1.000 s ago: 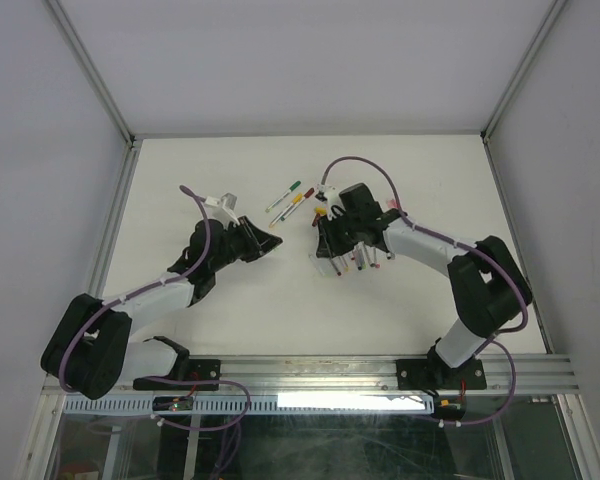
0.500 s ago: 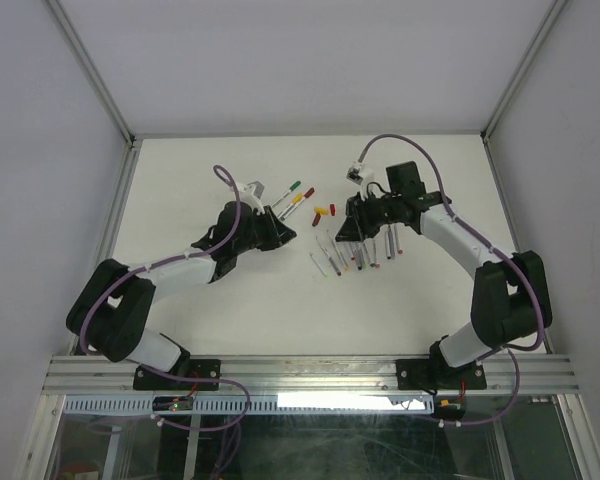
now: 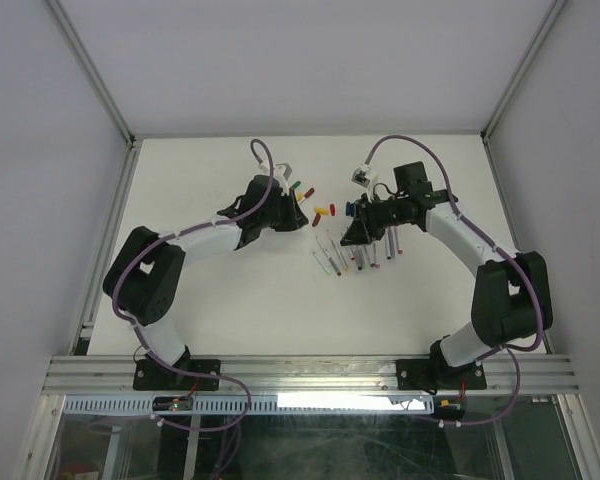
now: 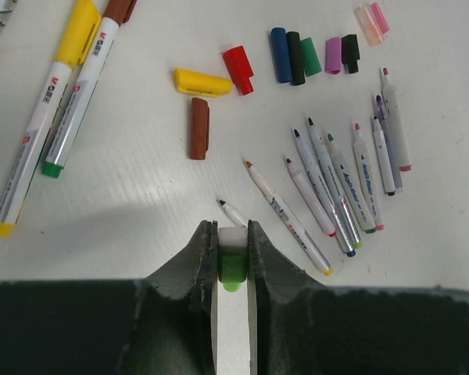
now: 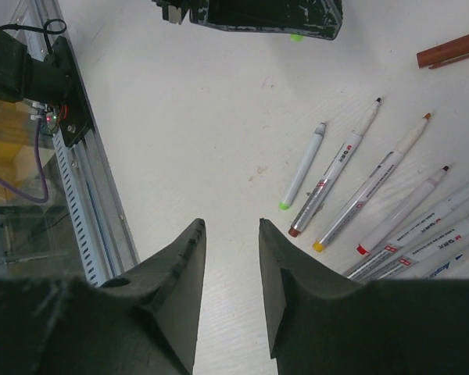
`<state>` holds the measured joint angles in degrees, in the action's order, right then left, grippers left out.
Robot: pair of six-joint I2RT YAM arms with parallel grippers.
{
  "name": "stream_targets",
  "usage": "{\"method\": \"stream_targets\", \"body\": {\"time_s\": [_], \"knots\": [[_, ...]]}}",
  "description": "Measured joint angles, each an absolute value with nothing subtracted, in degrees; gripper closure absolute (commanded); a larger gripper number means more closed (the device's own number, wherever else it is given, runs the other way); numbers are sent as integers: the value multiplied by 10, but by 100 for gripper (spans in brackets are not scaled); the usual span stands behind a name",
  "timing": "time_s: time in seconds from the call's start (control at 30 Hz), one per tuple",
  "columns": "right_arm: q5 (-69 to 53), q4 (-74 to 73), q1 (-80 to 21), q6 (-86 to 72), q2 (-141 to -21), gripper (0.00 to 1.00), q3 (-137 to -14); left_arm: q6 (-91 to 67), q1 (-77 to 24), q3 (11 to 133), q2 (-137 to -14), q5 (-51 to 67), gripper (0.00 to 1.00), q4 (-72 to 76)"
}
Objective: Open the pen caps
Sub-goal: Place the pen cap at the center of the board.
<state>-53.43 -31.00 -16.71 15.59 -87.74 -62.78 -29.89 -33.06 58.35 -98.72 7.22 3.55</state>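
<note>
Your left arm [image 3: 210, 235] has moved in the last second a little up and to the right, near the middle of the table [image 3: 180, 180]. There the yellow-capped pen [image 4: 41, 129] and the brown-capped pen [image 4: 86, 90] lie side by side. The left gripper [image 4: 231, 230] is pressed together on a small piece [image 4: 233, 328], and a green end [image 4: 232, 269] sticks out between the fingertips. Its grip has not changed during the move, so it brings this piece along. You cannot tell from here if the green end is a cap or only the tail plug.

Your right arm [image 3: 460, 235] has drawn back from low over the row of uncapped pens [image 4: 365, 176], at 3 o'clock near the centre, toward 1 o'clock. The right gripper [image 5: 230, 224] has its jaws apart with nothing between them. In its own view the left gripper is ahead at 12 o'clock.

For the task this means, I think, that the two tools now face each other, ready for a next pull. The loose caps [image 4: 203, 80] already lie in a group at about 1 o'clock, but the two capped pens just beside the left gripper are not yet opened
</note>
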Motion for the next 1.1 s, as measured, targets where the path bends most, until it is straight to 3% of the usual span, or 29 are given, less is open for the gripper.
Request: {"method": "stream_targets", "body": {"time_s": [0.57, 1.1], "knots": [[-554, -327, -151, 170, -878, 65, -637, -231, -342, 757, -1116, 36, 94, -94], [-563, -329, -143, 171, -878, 65, -637, -222, -349, 836, -1196, -2, 74, -177]]}}
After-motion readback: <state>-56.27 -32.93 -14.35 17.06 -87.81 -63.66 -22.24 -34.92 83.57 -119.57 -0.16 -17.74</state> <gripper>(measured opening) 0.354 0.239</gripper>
